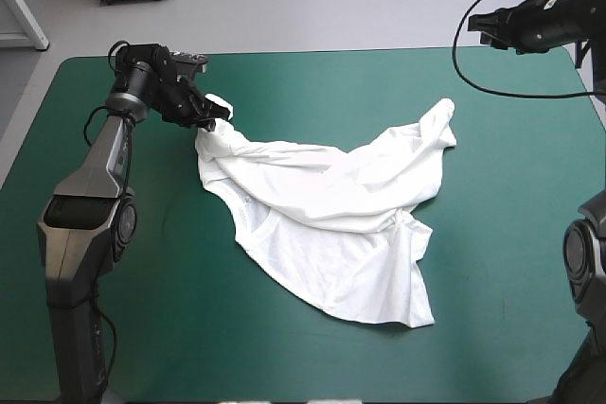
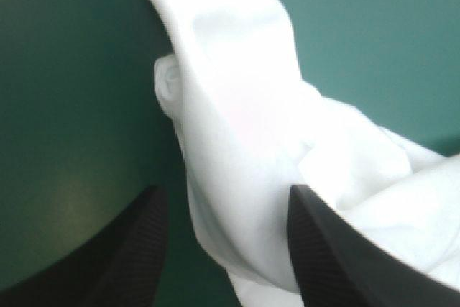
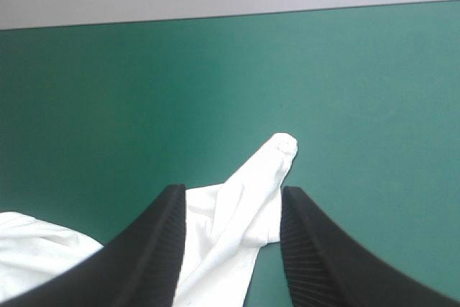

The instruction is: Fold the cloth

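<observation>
The white T-shirt (image 1: 331,224) lies crumpled and partly spread across the middle of the table, one end reaching toward the far right. My left gripper (image 1: 210,113) sits low at the shirt's far left corner. In the left wrist view its black fingers stand apart, open (image 2: 224,192), with a thick fold of the T-shirt (image 2: 237,70) between them. My right gripper (image 1: 476,24) hangs raised over the table's far right corner, apart from the shirt. It is open (image 3: 231,190), and a pointed end of the T-shirt (image 3: 269,159) lies on the cover ahead of it.
The teal-green cover (image 1: 511,234) shows on every side of the T-shirt. The table's far edge (image 3: 230,16) runs ahead of my right gripper. The left arm reaches in along the table's left side.
</observation>
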Motion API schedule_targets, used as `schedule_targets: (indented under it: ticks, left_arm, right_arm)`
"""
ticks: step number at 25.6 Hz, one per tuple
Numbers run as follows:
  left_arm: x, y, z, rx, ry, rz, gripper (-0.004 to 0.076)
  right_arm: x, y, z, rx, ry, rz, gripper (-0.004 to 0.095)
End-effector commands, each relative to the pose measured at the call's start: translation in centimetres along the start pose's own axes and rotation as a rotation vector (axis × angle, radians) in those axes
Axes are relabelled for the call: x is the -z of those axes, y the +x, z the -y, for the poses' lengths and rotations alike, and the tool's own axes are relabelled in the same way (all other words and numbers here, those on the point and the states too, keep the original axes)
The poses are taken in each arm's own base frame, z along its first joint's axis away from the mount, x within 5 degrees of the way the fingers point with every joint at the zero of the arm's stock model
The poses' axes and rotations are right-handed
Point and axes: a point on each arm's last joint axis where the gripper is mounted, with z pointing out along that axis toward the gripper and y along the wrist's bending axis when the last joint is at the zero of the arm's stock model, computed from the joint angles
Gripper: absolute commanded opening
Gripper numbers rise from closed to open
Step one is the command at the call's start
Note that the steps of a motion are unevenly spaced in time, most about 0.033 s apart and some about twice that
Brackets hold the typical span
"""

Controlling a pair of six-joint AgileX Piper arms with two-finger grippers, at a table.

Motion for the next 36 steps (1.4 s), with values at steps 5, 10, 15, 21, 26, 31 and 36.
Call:
schedule_targets:
  ticks: [5, 10, 15, 21, 26, 31, 36]
  left_arm:
    - [2.5, 0.0, 0.4, 0.022, -0.005, 0.023, 0.0365]
    - [1.0, 0.0, 0.3, 0.033, 0.003, -0.004, 0.036]
    - [-0.6, 0.2, 0.3, 0.052, 0.024, -0.037, 0.0252]
    - [-1.3, 0.2, 0.3, 0.049, 0.027, -0.051, 0.002]
    - [-1.4, 0.2, 0.2, 0.044, 0.01, -0.047, -0.0022]
    - [-1.4, 0.2, 0.0, 0.048, 0.006, -0.048, -0.0022]
    - [-1.4, 0.2, 0.0, 0.048, 0.005, -0.044, -0.0022]
  right_arm:
    - [8.1, -0.6, -2.3, 0.021, -0.031, 0.164, 0.0401]
    - [9.3, 0.2, -2.6, 0.017, -0.042, 0.16, 0.0401]
    - [8.7, 2.6, -2.8, -0.024, -0.084, 0.064, 0.0401]
    - [9.0, 5.5, -3.9, -0.007, -0.112, -0.016, 0.0401]
    - [8.4, 9.3, -8.1, 0.217, -0.096, -0.129, 0.0401]
    - [6.4, 16.4, -10.0, 0.322, -0.108, -0.349, 0.0402]
    - [5.9, 23.1, -8.9, 0.298, -0.15, -0.528, 0.0535]
